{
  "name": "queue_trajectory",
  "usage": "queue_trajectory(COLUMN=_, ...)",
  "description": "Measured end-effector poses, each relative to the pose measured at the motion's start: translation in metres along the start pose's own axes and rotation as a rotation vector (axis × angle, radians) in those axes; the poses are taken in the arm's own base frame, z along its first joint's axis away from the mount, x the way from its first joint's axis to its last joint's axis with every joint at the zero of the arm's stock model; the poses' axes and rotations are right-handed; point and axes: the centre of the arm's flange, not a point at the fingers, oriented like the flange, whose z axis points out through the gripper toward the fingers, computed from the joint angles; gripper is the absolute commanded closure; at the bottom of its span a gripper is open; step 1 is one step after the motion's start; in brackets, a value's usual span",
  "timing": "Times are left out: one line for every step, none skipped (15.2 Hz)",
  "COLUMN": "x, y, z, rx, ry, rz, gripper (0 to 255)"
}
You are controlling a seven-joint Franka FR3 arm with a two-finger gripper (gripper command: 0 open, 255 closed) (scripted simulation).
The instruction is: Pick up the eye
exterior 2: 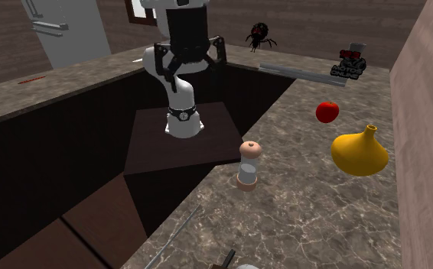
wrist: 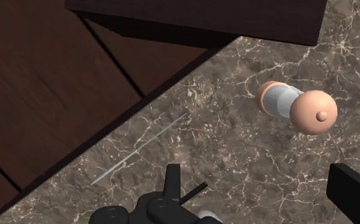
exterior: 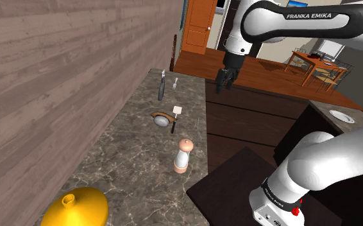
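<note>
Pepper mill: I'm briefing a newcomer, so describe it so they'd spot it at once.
On the dark marbled countertop beside the plank wall, look near the open front edge. The mill stands upright there, the only thing with a rounded pinkish cap over a pale body.

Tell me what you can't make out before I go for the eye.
1. Shoulder view: round brown-and-grey item, too small to identify; possibly the eye.
2. Wrist view: pale object by the open hand, cut off by the picture's edge.
3. Second exterior view: grey item, cut off by the bottom edge.
</note>
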Motion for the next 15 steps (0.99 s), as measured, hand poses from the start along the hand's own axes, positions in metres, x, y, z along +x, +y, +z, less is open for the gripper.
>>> queue_trajectory(x=0.011, y=0.000, z=0.010, rx=-0.001, ry=0.000, rz=-0.014, gripper=0)
queue_trajectory(x=0.020, y=0.002, z=0.017, rx=-0.003, ry=0.000, rz=-0.028, gripper=0)
queue_trajectory(x=0.028, y=0.005, z=0.028, rx=-0.005, ry=0.000, rz=-0.042, gripper=0)
queue_trajectory(x=0.038, y=0.006, z=0.036, rx=-0.006, ry=0.000, rz=-0.057, gripper=0)
queue_trajectory(x=0.051, y=0.006, z=0.042, rx=-0.008, ry=0.001, rz=-0.071, gripper=0)
queue_trajectory(x=0.060, y=0.006, z=0.050, rx=-0.009, ry=0.000, rz=-0.085, gripper=0)
queue_trajectory(x=0.070, y=0.006, z=0.059, rx=-0.011, ry=0.000, rz=-0.099, gripper=0)
queue_trajectory(x=0.079, y=0.005, z=0.067, rx=-0.012, ry=-0.001, rz=-0.113, gripper=0)
queue_trajectory(x=0.090, y=0.006, z=0.075, rx=-0.014, ry=-0.001, rz=-0.127, gripper=0)
queue_trajectory(x=0.101, y=0.007, z=0.087, rx=-0.015, ry=-0.001, rz=-0.141, gripper=0)
queue_trajectory(x=0.108, y=0.006, z=0.094, rx=-0.017, ry=-0.002, rz=-0.155, gripper=0)
queue_trajectory(x=0.117, y=0.004, z=0.103, rx=-0.018, ry=-0.002, rz=-0.169, gripper=0)
queue_trajectory(x=0.129, y=0.005, z=0.111, rx=-0.020, ry=-0.002, rz=-0.184, gripper=0)
queue_trajectory(x=0.139, y=0.004, z=0.120, rx=-0.021, ry=-0.002, rz=-0.198, gripper=0)
queue_trajectory(x=0.148, y=0.004, z=0.129, rx=-0.023, ry=-0.002, rz=-0.212, gripper=0)
